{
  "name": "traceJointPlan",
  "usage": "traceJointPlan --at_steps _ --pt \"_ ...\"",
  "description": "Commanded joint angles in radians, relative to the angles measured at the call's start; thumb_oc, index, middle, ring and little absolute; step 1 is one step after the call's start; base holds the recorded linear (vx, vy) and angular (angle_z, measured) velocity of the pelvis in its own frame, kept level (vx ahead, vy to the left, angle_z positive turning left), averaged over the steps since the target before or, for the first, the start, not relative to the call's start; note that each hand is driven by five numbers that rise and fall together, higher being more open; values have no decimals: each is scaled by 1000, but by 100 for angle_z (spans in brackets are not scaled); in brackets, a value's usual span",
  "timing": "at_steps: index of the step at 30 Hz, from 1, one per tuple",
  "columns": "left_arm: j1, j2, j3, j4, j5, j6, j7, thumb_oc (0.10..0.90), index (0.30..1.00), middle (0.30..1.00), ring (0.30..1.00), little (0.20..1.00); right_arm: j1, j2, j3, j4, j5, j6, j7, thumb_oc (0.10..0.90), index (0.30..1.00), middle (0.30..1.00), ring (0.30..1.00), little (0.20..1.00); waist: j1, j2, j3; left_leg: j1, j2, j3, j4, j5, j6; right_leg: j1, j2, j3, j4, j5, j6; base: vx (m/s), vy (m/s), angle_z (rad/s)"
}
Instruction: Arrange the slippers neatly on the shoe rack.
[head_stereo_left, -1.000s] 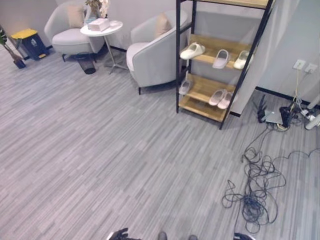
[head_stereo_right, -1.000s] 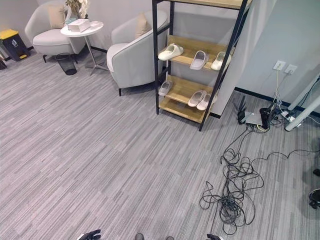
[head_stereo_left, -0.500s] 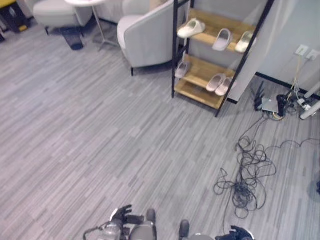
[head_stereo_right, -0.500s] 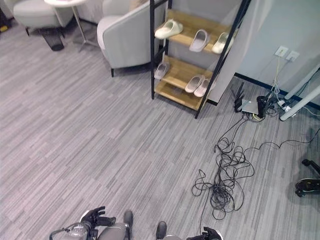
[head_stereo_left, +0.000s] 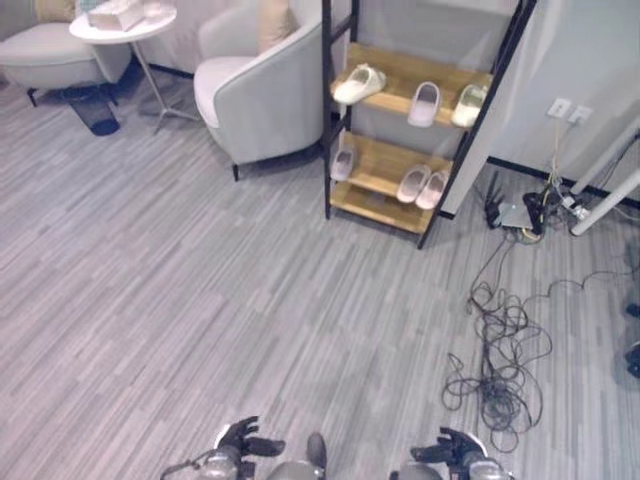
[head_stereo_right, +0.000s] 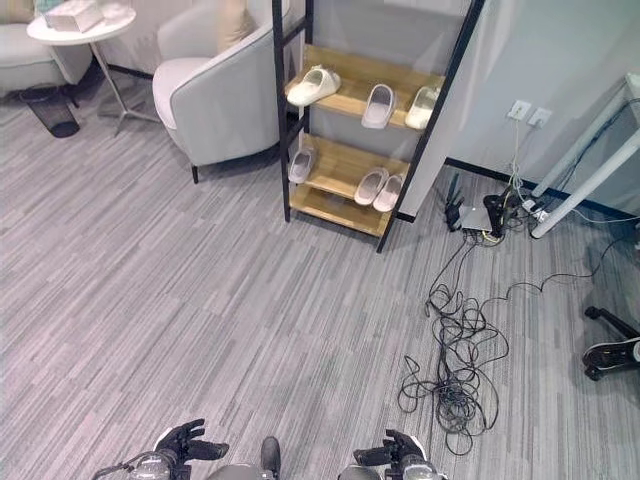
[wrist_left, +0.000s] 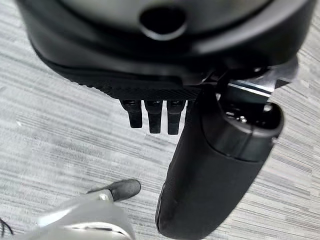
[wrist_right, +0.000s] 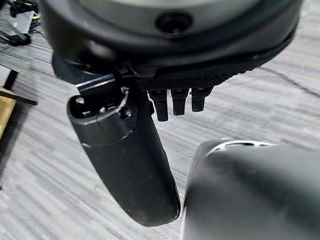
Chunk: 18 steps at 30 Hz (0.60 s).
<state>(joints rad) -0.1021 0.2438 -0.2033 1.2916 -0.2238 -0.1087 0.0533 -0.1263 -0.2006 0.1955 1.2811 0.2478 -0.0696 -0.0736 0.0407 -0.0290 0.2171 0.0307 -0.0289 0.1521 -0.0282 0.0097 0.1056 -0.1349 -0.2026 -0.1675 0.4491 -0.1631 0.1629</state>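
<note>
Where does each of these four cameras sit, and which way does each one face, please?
Left eye view: on the head, facing down at the floor and shoe rack; left robot hand low.
Right eye view: beside it, same scene; right robot hand low.
Left wrist view: along that hand's straight fingers toward floor.
Right wrist view: likewise.
Eye views share rack, slippers, both hands.

Both eye views are looking down from the head across the floor (head_stereo_left: 200, 300) toward the distant shoe rack (head_stereo_right: 350, 150); wrist views are looking floorward from very close.
</note>
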Motion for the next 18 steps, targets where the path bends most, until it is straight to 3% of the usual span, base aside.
traceJointPlan --at_steps 1,5,8,9,10,12,14,17,18 --pt "5 -8 6 22 18 -5 -7 800 900 900 900 900 -8 -77 19 -29 -2 -17 -17 800 900 900 900 900 -30 5 -19 20 -10 -112 101 -137 -78 -55 41 -39 -250 192 -10 333 -102 0" --pt "-1 -8 3 30 31 -7 -10 800 900 900 900 900 1 -84 10 -31 -3 -13 -14 800 900 900 900 900 -54 -3 -18 74 -15 -137 91 -174 -98 -61 36 -34 -381 238 4 274 -99 11" --pt "5 -18 -2 31 36 -13 -3 800 900 900 900 900 23 -84 13 -32 -1 -18 -14 800 900 900 900 900 -61 -6 -37 90 5 -149 117 -202 -127 -31 49 -32 -398 246 -20 277 -150 51" --pt "2 -24 -5 23 25 -16 -5 800 900 900 900 900 31 -89 11 -28 10 -21 -16 800 900 900 900 900 -58 -6 -39 53 17 -153 222 -167 -159 3 62 -44 -411 234 -39 114 -110 40" --pt "2 -24 -5 23 25 -16 -5 800 900 900 900 900 31 -89 11 -28 10 -21 -16 800 900 900 900 900 -59 -5 -40 48 18 -155 228 -170 -160 3 63 -46 -412 235 -40 156 -161 30" --pt "-6 -30 -15 18 20 -16 -4 800 900 900 900 900 34 -91 7 -27 24 -25 -22 800 900 900 900 900 -58 -9 -30 -18 46 -140 353 -88 -197 39 73 -50 -424 214 -65 102 -121 18" --pt "-21 -29 -34 9 25 -11 1 800 900 900 900 900 31 -91 8 -29 50 -28 -28 800 900 900 900 900 -54 -27 -8 -113 91 -112 518 -8 -210 90 91 -58 -436 178 -104 161 -178 12" --pt "-25 -29 -42 8 30 -11 4 800 900 900 900 900 30 -92 13 -24 54 -24 -29 800 900 900 900 900 -44 -29 -4 -156 90 -103 520 -28 -193 116 101 -56 -438 155 -111 231 -72 2" --pt "-26 -30 -47 7 25 -12 4 800 900 900 900 900 25 -93 20 -24 56 -25 -30 800 900 900 900 900 -26 -35 -4 -218 51 -119 473 -60 -176 139 112 -43 -447 132 -106 183 -9 -2"
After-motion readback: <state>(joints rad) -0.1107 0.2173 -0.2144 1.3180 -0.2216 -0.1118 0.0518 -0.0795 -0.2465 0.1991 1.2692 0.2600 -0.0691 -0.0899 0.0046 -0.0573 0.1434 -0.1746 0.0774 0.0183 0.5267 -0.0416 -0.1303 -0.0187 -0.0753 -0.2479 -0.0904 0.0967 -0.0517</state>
